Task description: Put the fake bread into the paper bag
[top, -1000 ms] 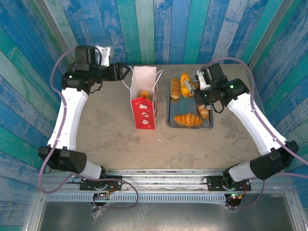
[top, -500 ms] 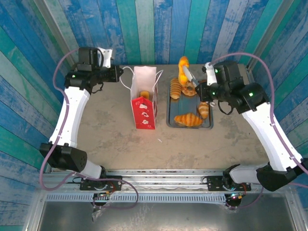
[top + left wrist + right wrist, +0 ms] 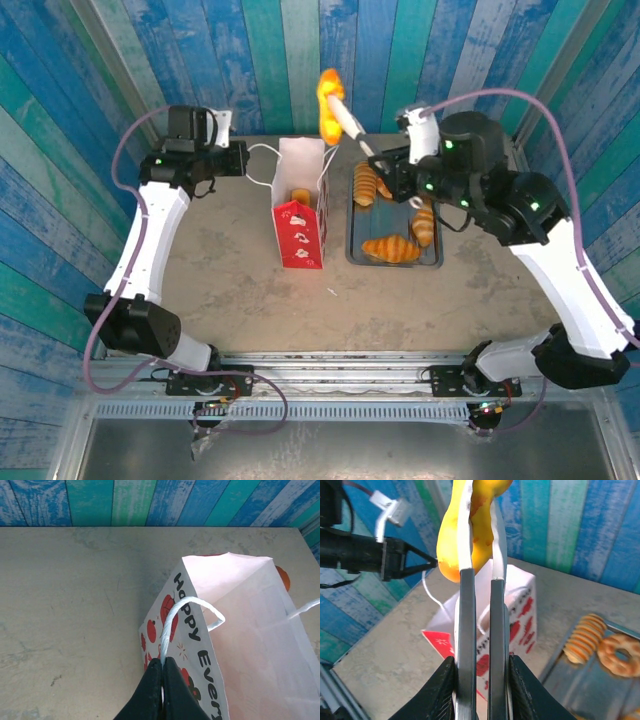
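**A:** What was changed on the left?

**B:** The left hand (image 3: 161, 666), which had been open a second earlier, was found pinched shut on the cord (image 3: 172, 620) of the bag (image 3: 300, 215). The bag was kept upright on the desk (image 3: 230, 260), with its mouth held open.

**A:** Was anything seen inside it?

**B:** One bread (image 3: 300, 195) was seen lying inside.

**A:** And to the right?

**B:** The tongs (image 3: 352, 128) were squeezed narrow in the right hand (image 3: 395, 170) and had been lifted off the tray (image 3: 395, 264). A yellow bread (image 3: 329, 100) was clamped at their tips and held high, near the bag's far right corner. Whether it was over the mouth could not be told. Several pieces, a croissant (image 3: 392, 248) among them, were left on the tray.

**A:** What was meant for the task?

**B:** The bag was judged to be steadied and a transfer was under way. A shift left and a lowering into the mouth were judged to be needed before the tongs could be released.
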Controlling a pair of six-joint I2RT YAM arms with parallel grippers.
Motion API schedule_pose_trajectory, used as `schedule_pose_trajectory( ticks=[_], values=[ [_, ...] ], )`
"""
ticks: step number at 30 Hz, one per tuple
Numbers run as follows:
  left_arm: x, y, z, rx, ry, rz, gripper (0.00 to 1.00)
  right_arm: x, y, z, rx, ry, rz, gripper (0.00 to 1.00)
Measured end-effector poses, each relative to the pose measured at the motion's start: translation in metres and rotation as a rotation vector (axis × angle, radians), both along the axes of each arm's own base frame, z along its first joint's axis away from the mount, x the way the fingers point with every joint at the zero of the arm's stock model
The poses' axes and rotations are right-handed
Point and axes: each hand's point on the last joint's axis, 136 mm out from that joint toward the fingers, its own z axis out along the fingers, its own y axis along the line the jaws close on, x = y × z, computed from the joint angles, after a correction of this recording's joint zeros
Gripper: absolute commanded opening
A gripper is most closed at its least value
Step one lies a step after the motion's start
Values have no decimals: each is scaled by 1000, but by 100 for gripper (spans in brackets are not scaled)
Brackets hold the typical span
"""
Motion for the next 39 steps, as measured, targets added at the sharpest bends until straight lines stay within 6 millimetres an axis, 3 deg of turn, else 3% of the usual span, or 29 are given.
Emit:
schedule_pose_trajectory(
  ticks=[6,12,18,30,39],
  values=[
    [-3,8,-1,23,-9,32,2,7,54,-23,-58,27,56,17],
    [-8,11,9,28,-40,44,2,14,83,-54,-148,57,52,17],
    [-10,12,11,28,-49,47,2,19,88,-73,-243,64,15,17],
    [-10,12,9,29,-46,47,2,22,78,-117,-474,84,-16,18],
    [-10,12,9,29,-46,47,2,11,69,-129,-574,94,18,18]
  ],
)
